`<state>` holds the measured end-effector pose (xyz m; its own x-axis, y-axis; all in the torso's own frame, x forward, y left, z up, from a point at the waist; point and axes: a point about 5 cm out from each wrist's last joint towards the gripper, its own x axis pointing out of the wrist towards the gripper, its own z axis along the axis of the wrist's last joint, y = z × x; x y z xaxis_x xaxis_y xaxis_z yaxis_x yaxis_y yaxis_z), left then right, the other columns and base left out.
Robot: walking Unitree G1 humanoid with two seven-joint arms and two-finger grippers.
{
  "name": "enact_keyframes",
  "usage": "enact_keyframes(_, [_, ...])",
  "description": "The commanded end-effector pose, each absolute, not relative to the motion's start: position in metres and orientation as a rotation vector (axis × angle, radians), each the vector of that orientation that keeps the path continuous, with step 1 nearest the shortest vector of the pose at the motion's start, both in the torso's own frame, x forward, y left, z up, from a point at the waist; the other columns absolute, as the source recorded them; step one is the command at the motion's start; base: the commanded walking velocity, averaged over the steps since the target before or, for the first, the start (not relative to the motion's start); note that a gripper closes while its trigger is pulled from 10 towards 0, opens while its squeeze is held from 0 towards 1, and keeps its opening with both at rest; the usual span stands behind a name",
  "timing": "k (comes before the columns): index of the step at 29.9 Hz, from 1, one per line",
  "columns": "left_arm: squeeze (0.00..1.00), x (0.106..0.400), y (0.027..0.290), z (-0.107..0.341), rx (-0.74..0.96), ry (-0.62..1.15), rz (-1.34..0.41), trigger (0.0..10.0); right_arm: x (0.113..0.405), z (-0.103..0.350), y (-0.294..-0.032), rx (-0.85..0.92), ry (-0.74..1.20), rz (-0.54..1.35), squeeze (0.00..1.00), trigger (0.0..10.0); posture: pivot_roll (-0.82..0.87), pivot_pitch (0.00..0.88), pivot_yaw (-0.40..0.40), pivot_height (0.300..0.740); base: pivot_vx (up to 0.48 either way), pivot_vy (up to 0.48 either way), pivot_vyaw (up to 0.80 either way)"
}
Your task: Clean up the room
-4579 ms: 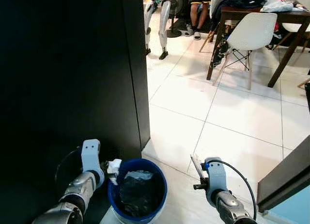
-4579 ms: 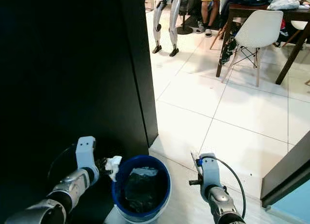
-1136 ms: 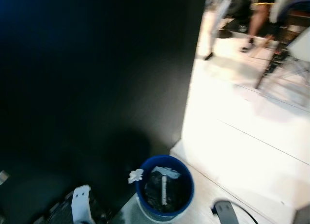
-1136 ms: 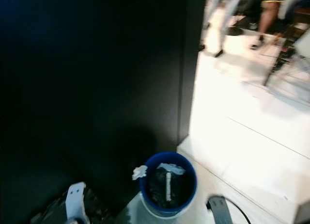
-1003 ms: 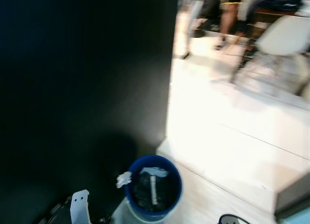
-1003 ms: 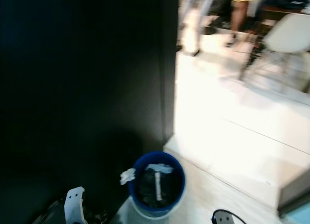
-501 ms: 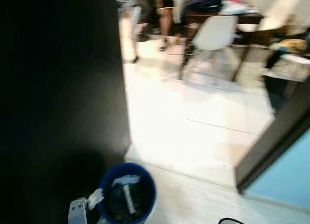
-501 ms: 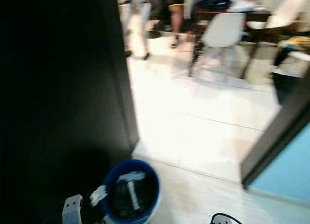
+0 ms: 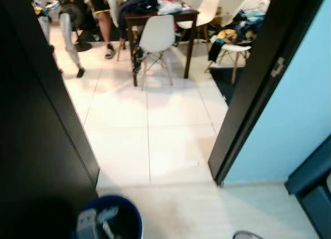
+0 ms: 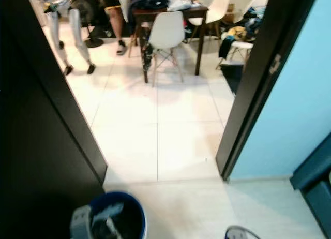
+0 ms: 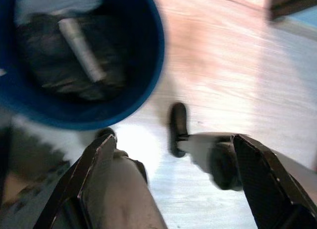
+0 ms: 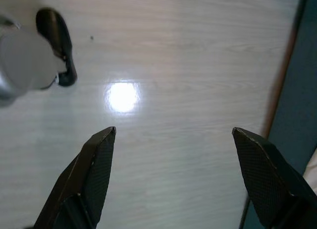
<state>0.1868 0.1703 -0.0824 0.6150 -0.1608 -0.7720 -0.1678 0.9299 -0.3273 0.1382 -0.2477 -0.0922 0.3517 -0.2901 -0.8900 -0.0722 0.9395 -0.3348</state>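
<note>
Left gripper (image 11: 171, 187), fingers apart, beside blue bin (image 11: 148, 45) holding a white roll (image 11: 81, 50); right gripper (image 12: 173, 177), fingers apart, over pale floor (image 12: 188, 80)

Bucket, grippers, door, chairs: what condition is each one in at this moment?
Blue bucket: upright, lined with a black bag, holding a white tube and crumpled paper.
Left gripper: open, empty, beside the bucket.
Right gripper: open, empty, over bare floor.
Dark door: open.
White chair: upright, at the table.
</note>
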Motion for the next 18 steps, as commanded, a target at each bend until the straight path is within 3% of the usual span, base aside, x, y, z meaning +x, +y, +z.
enact_keyframes(1, [0.00,0.179,0.170,-0.087,-0.364,0.953,0.017,10.0,0.130,-0.097,-0.242,-0.340,1.240,-0.122,0.00,10.0,-0.02,0.085,0.021,0.740,0.000,0.000,-0.80])
enact_keyframes(18, [0.00,0.162,0.183,-0.092,-0.332,0.959,-0.005,10.0,0.131,-0.097,-0.240,-0.340,1.237,-0.113,0.00,10.0,-0.01,0.083,0.030,0.740,0.000,0.000,-0.80])
